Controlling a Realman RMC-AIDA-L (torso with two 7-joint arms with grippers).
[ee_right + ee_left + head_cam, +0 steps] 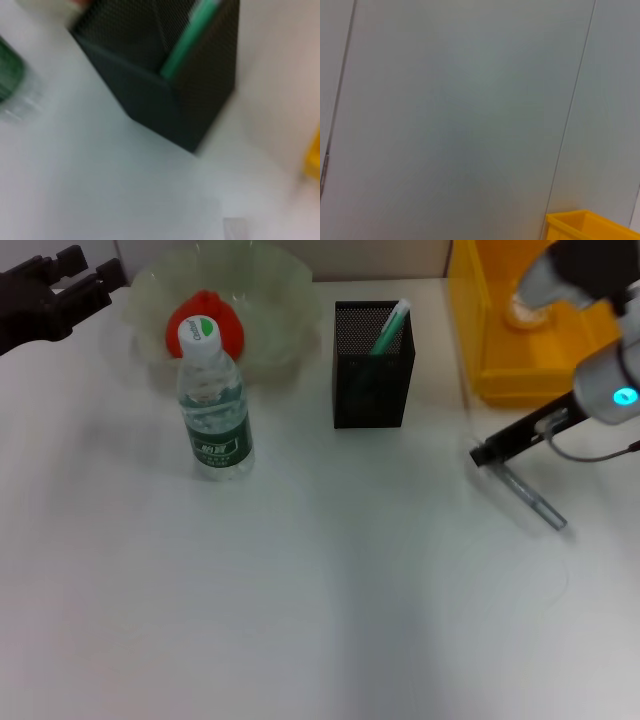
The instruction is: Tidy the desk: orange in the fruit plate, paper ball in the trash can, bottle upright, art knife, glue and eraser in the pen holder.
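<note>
The clear water bottle [215, 405] stands upright with a white cap. The orange [205, 325] lies in the glass fruit plate [275, 295] behind it. The black mesh pen holder [372, 370] holds a green and white stick [390, 328]; both show in the right wrist view, holder [170, 85] and stick [187, 42]. A grey art knife [535, 502] is held just above the table at the right. My right gripper [482, 453] holds the knife by its far end. My left gripper [85, 270] is open and empty at the far left, beside the plate. The eraser is not in view.
A yellow bin [500, 380] stands at the back right with a pale lump [520, 310] inside, partly hidden by my right arm. Its corner shows in the left wrist view [590, 225] under a bare wall. The bottle's edge [10, 80] shows in the right wrist view.
</note>
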